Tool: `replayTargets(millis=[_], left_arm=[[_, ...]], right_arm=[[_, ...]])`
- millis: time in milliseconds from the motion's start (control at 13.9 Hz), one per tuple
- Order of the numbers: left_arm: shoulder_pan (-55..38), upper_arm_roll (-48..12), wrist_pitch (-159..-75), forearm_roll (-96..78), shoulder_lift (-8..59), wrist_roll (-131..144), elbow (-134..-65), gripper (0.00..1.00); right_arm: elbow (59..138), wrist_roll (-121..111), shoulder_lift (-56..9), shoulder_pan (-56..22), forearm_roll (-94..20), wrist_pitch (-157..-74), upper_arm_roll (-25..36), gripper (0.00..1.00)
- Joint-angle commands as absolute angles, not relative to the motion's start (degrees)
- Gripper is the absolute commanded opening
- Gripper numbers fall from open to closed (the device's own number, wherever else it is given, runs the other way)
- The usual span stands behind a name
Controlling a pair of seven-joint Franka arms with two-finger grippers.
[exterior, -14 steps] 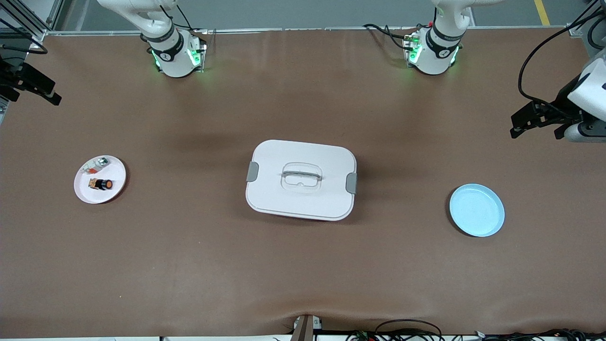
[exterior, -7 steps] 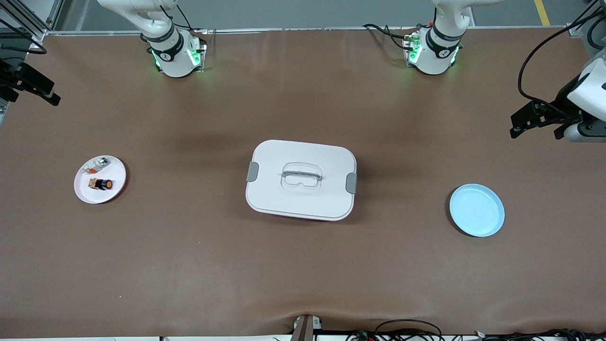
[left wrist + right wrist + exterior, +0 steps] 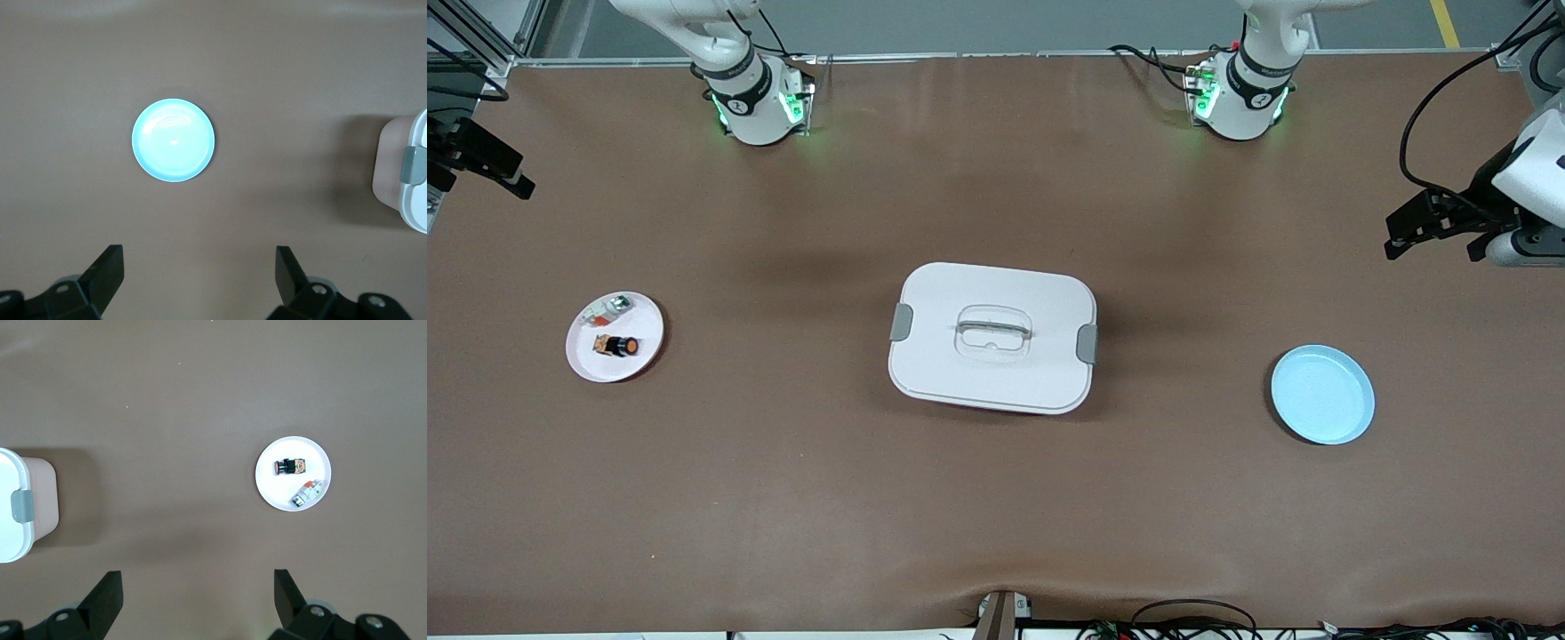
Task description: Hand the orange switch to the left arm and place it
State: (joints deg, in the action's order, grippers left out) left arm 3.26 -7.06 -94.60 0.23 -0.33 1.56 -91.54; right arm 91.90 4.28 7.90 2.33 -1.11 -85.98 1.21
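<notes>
Orange switch (image 3: 617,345) lies on pink plate (image 3: 649,342) (silver piece (image 3: 611,308) beside it) toward the right arm's end; box (image 3: 992,338) mid-table, blue plate (image 3: 1322,395) toward the left arm's end. Right gripper (image 3: 482,160) and left gripper (image 3: 1427,225) — both spread wide, empty — high over the table's ends.

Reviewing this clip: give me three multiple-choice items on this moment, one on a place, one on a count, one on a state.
1. Where is the orange switch?
A. on the pink plate
B. on the blue plate
C. on the box

2. How many items lie on the pink plate?
A. one
B. two
C. three

3. How do the left hand and right hand stand?
A. both shut
B. one holds the switch
C. both open, empty

Key: 1 A, switch lies on pink plate; 2 B, switch plus silver piece; 3 C, wrist views show spread fingers, nothing between.
</notes>
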Motion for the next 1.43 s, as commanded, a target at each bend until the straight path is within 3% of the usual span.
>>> replayTargets(millis=[0,359,789,1147,1363], left_arm=[[3.5,-7.3,-93.9,-0.1,-0.9,1.7,-91.1,1.00],[3.8,-7.3,-93.9,-0.2,-0.9,1.6,-91.1,1.00],[3.6,-7.3,-94.0,-0.1,-0.5,1.6,-90.3,1.00],[3.5,-7.3,-93.9,-0.1,0.0,1.7,-89.6,1.00],[3.7,-7.3,-93.9,-0.1,0.0,1.6,-89.6,1.00]], right_arm=[[91.0,3.8,6.3,4.0,-1.2,-86.0,0.7,1.00],[91.2,3.8,3.2,6.0,-1.4,-86.9,0.7,1.00],[95.3,1.8,-2.4,10.3,-1.1,-95.6,0.7,1.00],[103.2,-2.9,-7.3,13.0,-1.1,-108.7,0.7,1.00],[103.6,-4.8,-12.0,15.5,-1.1,-111.3,0.7,1.00]])
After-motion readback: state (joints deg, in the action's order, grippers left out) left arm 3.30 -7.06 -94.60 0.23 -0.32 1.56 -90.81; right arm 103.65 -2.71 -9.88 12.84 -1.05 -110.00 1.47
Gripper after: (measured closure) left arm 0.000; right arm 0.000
